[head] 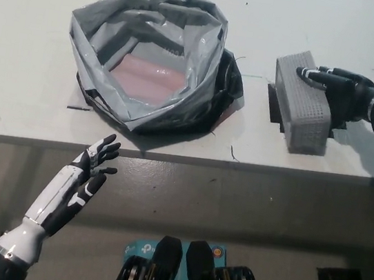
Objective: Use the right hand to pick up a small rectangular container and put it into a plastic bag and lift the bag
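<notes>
The black right hand is reaching in from the right side of the table and lying over the top of the small grey rectangular container. Its fingers are stretching flat across the container's upper end, touching the mesh-textured surface, but they are not wrapping around it; the thumb is hidden, but the hand is actually clamping the container, not only resting on it. The container is held tilted above the white table, long axis running away from the table's front edge, with a small black piece showing just beside its left flank.

To the left of the container, well apart from it, a grey plastic bag is standing open on the same table. Its rim is crumpled and rolled outward, and a pinkish flat surface is showing at its bottom. Black plastic is bunching up around the bag's right and lower sides, on the side facing the container.

The white left hand is hovering below the table's front edge, nearer the bag than the container, with its fingers spread apart and holding nothing.
</notes>
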You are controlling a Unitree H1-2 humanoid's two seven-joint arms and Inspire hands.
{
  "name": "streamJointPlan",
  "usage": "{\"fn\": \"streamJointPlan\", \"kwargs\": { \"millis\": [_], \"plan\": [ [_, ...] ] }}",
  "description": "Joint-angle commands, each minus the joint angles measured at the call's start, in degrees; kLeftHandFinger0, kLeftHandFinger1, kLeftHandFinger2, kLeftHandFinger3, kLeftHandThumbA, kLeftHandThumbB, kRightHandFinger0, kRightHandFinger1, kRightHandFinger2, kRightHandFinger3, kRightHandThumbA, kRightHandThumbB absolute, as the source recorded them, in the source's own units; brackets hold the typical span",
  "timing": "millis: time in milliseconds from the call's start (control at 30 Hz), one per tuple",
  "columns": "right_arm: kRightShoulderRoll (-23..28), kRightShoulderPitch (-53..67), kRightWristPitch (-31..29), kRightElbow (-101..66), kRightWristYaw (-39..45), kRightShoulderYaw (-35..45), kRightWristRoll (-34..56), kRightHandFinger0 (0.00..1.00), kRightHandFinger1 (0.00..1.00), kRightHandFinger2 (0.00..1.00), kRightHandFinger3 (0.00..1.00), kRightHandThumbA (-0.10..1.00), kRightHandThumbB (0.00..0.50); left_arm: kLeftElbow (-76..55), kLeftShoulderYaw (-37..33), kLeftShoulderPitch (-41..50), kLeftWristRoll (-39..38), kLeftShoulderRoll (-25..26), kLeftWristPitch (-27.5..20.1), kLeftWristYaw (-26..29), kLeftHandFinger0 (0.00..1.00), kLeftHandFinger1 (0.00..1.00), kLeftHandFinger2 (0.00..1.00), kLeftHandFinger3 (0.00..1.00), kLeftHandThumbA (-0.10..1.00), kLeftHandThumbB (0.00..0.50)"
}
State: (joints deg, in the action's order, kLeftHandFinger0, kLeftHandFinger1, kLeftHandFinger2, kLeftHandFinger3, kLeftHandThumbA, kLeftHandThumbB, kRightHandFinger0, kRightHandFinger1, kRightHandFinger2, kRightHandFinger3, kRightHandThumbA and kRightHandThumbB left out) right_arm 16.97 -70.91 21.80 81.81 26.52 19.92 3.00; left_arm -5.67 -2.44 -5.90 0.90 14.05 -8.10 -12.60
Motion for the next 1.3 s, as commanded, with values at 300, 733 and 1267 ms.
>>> {"fn": "streamJointPlan", "kwargs": {
  "millis": [300, 733, 1267],
  "plan": [
    [1.03, 0.17, -0.5, -2.09, 0.16, 15.08, 16.64, 0.0, 0.0, 0.43, 0.76, 0.31, 0.037, -0.82, 0.4, 1.34, -0.18, 0.86, -1.6, -0.25, 0.83, 0.9, 1.0, 1.0, 0.92, 0.286],
    [-6.53, -2.48, 5.13, -16.52, 2.88, 21.29, 27.02, 0.0, 0.0, 0.34, 0.56, 0.34, 0.038, -0.7, 0.49, 3.72, -0.05, 0.51, -2.84, 0.1, 0.82, 0.88, 1.0, 1.0, 0.9, 0.277],
    [-13.8, -7.3, 5.13, -36.33, -8.76, 0.44, 48.19, 0.0, 0.03, 0.49, 0.54, 0.24, 0.016, -1.16, 0.09, 6.11, 0.0, 0.38, -3.26, -0.17, 0.8, 0.87, 1.0, 1.0, 0.89, 0.264]
  ]
}}
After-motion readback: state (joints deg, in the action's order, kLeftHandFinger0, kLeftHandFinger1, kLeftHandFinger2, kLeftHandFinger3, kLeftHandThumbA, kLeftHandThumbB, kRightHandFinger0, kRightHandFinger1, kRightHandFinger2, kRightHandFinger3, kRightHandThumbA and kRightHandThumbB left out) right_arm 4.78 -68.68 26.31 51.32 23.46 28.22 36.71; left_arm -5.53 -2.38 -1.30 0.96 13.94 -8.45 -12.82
